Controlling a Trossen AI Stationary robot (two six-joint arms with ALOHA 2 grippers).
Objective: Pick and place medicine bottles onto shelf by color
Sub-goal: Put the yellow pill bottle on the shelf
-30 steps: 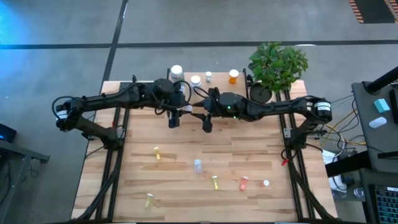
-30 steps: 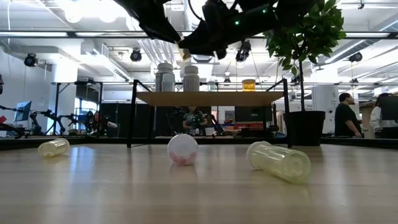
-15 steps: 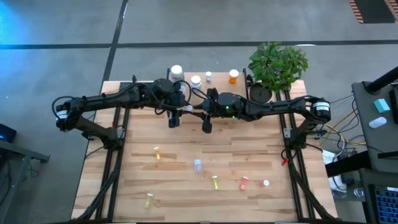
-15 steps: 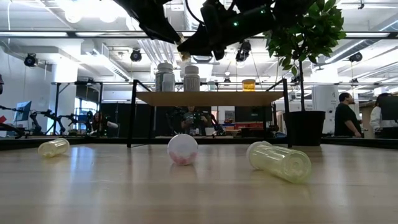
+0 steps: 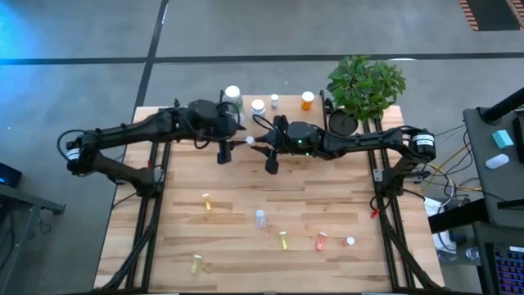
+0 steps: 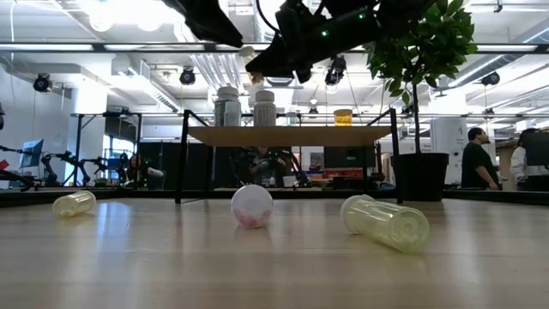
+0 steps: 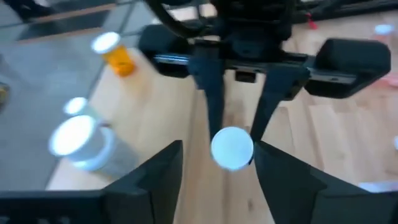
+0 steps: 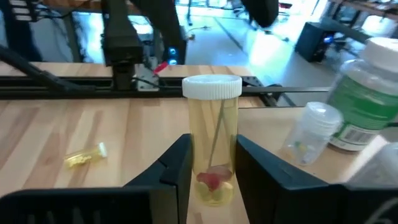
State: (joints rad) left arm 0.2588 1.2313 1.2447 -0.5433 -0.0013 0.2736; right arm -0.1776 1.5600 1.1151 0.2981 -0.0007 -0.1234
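**A:** Which arm is carrying the bottle at the moment?

**B:** The right gripper [image 8: 211, 168]. Its jaws are clamping a yellowish vial [image 8: 212, 137] with a white cap, gripping it low on the body, so the cap end is sticking out beyond the fingertips. The vial's long axis is running in line with the fingers.

**A:** And the left gripper [image 7: 214, 165]?

**B:** It is sitting just beside the vial with its jaws standing apart, gripping nothing. From its own camera the white cap [image 7: 232, 148] is facing straight at it, between its two fingers.

**A:** So where is the shelf [image 6: 292, 135] from there?

**B:** Directly beyond the vial, at the far edge of the desk [image 5: 246, 197]. The two arms are meeting above the desk just in front of it. A large white-capped bottle [image 5: 232, 93], two smaller ones and an orange bottle [image 5: 307, 100] are standing on the shelf already.

**A:** Which arm is better placed for the set-down?

**B:** Probably the right one: it is holding the vial and is close to the shelf.
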